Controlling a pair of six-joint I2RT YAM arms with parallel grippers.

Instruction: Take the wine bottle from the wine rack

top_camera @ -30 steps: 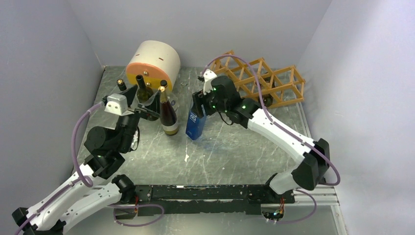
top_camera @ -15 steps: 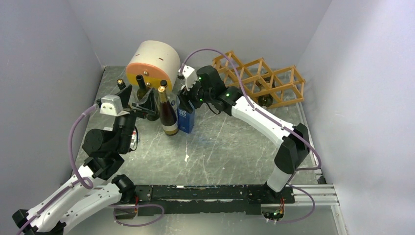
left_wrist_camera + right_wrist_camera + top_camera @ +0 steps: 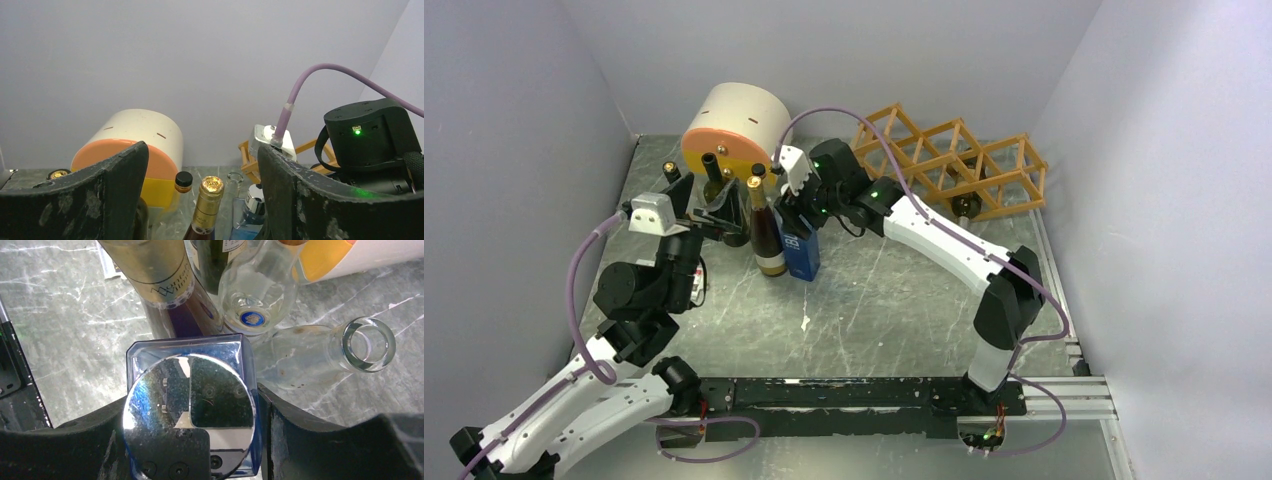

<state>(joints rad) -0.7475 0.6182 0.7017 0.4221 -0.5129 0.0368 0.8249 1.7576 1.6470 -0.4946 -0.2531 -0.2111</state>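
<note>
The orange-tan lattice wine rack (image 3: 954, 160) stands at the back right; a dark bottle end (image 3: 964, 207) shows in one lower cell. My right gripper (image 3: 799, 205) is shut on a blue square bottle (image 3: 801, 250) with a mirror cap (image 3: 190, 405), upright beside a gold-foil wine bottle (image 3: 769, 235). I cannot tell whether the blue bottle touches the table. My left gripper (image 3: 709, 200) is open at the bottle cluster; in the left wrist view the gold-foil top (image 3: 211, 186) shows between its fingers (image 3: 120, 185).
A cream and orange cylinder (image 3: 734, 125) lies at the back left behind the bottles. A clear bottle (image 3: 320, 355) stands upright and a round clear bottle (image 3: 255, 290) stands by the cylinder. Grey walls enclose the marbled table (image 3: 894, 300).
My right arm has carried the blue bottle a little leftward, closer to the gold-foil bottle. The left arm has barely moved.
</note>
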